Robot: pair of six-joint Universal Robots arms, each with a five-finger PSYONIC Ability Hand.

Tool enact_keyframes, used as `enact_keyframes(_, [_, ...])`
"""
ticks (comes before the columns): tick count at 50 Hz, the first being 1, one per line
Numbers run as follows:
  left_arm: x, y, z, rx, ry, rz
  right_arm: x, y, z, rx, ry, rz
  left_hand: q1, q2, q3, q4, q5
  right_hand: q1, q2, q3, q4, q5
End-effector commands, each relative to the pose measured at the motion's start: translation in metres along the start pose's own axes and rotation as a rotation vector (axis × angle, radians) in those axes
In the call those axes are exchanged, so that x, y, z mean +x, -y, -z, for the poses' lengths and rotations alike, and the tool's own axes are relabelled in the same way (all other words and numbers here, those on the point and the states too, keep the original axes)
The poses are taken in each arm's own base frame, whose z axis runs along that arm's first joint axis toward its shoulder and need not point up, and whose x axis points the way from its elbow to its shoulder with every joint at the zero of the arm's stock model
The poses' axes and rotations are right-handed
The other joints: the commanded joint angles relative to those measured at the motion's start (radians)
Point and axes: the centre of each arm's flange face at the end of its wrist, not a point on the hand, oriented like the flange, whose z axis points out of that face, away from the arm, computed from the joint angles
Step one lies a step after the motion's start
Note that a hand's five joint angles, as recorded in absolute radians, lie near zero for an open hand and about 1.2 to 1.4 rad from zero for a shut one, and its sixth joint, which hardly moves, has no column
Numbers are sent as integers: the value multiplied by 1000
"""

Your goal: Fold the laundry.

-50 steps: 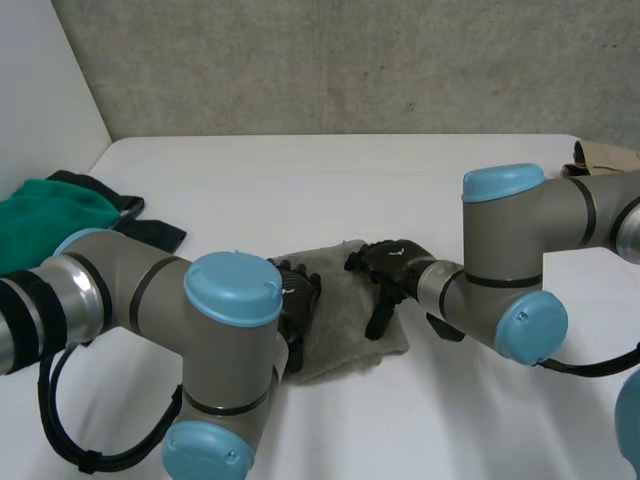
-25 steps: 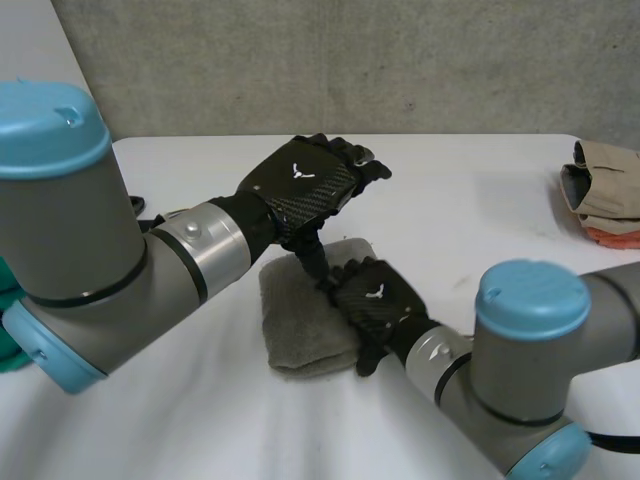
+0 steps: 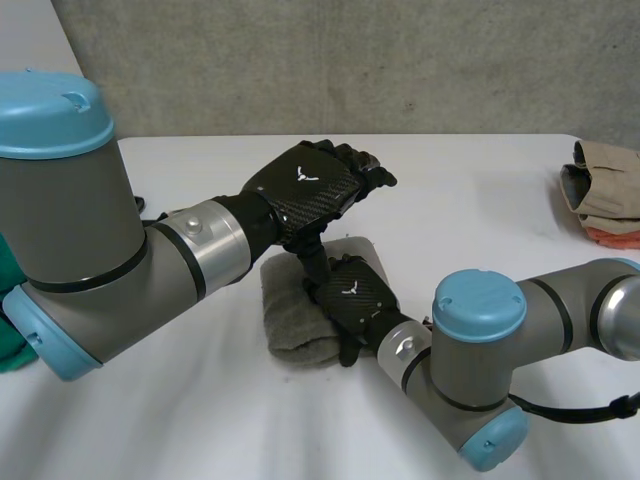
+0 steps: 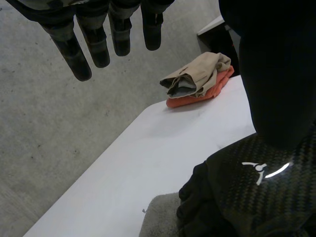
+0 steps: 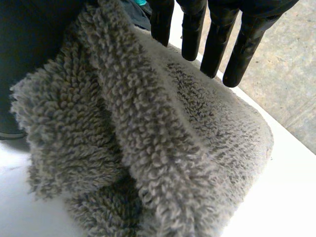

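A folded grey towel (image 3: 293,318) is seen near the middle of the counter (image 3: 200,420). The right robot hand (image 3: 352,297) is closing on it, fingers slightly curled. The left robot hand (image 3: 310,188) is held above it, fingers relaxed, nothing grasped.

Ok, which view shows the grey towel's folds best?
The right wrist view: the grey towel shows its folded layers close up. In the head view the right hand covers part; the left wrist view catches a corner.
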Motion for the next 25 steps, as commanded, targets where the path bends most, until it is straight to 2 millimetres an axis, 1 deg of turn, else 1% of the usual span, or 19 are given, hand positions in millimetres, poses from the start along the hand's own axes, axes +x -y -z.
enact_keyframes(1, [0, 2, 1, 3, 1, 1, 3, -2, -12, 6, -5, -2, 21, 6, 0, 9, -9, 347, 323, 307, 308, 329])
enact_keyframes(3, [0, 2, 2, 5, 1, 0, 4, -1, -15, 12, -8, 0, 21, 6, 0, 9, -9, 476, 452, 436, 437, 458])
enact_keyframes(6, [-1, 2, 2, 4, 4, 0, 6, 2, -17, 25, -15, 3, 21, 6, 0, 9, -9, 576, 552, 536, 537, 558])
enact_keyframes(10, [-1, 2, 2, 5, 6, 0, 14, 7, -21, 41, -35, 2, 21, 6, 0, 9, -9, 697, 673, 656, 658, 678])
enact_keyframes(14, [-8, 1, 2, 1, 24, 2, 32, 7, -26, 44, -74, 0, 21, 6, 0, 9, -9, 902, 878, 862, 863, 884])
enact_keyframes(15, [-11, 1, 3, 1, 32, 1, 41, 7, -27, 43, -92, -2, 21, 6, 0, 9, -9, 996, 972, 955, 956, 977])
enact_keyframes(16, [-12, 1, 3, 0, 40, 1, 45, 7, -28, 41, -101, -2, 24, 9, 3, 12, -7, 1063, 1039, 1023, 1024, 1045])
enact_keyframes(18, [-16, 2, 4, -1, 56, 1, 57, 8, -30, 42, -124, -4, 21, 6, 0, 9, -9, 1066, 1042, 1026, 1027, 1048])
enact_keyframes(19, [-20, 3, 6, -2, 75, 1, 70, 10, -32, 44, -150, -4, 21, 6, 0, 9, -9, 1066, 1042, 1026, 1027, 1048])
enact_keyframes(21, [-24, 3, 7, -4, 92, 1, 86, 13, -35, 48, -183, -3, 21, 6, 0, 9, -9, 1066, 1042, 1026, 1027, 1048])
enact_keyframes(23, [-30, 1, 8, -10, 116, 3, 116, 19, -39, 65, -250, 6, 24, 9, 3, 12, -7, 1066, 1042, 1026, 1027, 1048])
enact_keyframes(25, [-32, 1, 9, -12, 126, 3, 136, 23, -41, 84, -288, 15, 21, 6, 0, 9, -9, 1066, 1042, 1026, 1027, 1048])
